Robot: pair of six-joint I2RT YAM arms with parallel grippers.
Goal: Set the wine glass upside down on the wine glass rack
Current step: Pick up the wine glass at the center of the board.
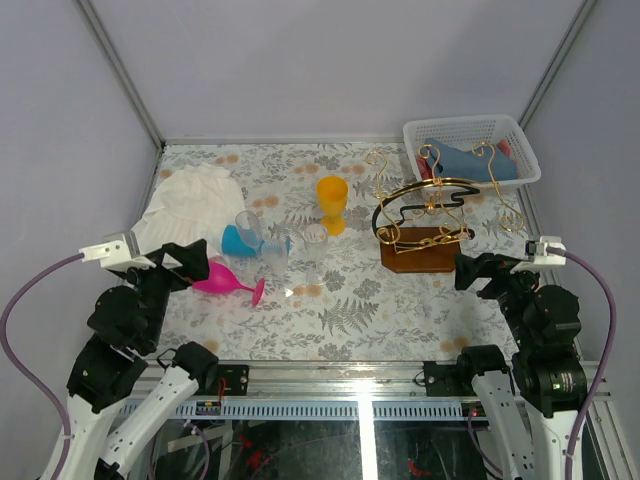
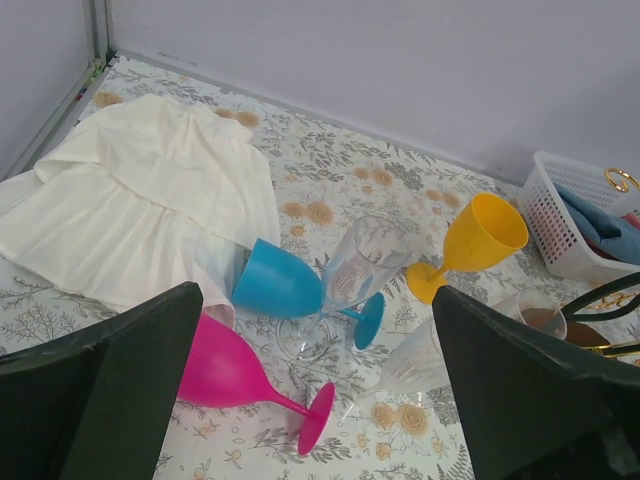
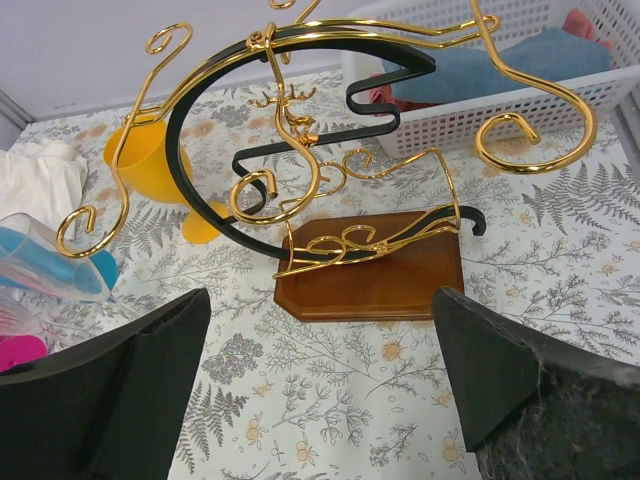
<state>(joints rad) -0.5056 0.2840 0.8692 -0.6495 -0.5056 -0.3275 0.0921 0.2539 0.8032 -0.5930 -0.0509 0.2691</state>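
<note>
Several wine glasses stand or lie left of centre. A pink one (image 1: pixel 225 280) (image 2: pixel 225 365) and a blue one (image 1: pixel 240 240) (image 2: pixel 280 280) lie on their sides. A clear one (image 1: pixel 275 252) (image 2: pixel 365 255) stands upright by the blue one. A yellow one (image 1: pixel 332 200) (image 2: pixel 480 240) stands upright. The wine glass rack (image 1: pixel 425 228) (image 3: pixel 400 280), gold wire and a black arched bar on a brown base, stands at the right. My left gripper (image 1: pixel 195 262) (image 2: pixel 315 300) is open just left of the pink glass and holds nothing. My right gripper (image 1: pixel 475 270) (image 3: pixel 320 295) is open in front of the rack, apart from it.
A white cloth (image 1: pixel 195 200) (image 2: pixel 140 210) lies at the back left. A white plastic basket (image 1: pixel 470 150) (image 3: pixel 560 100) with blue and red things stands behind the rack at the back right. Grey walls close the table on three sides.
</note>
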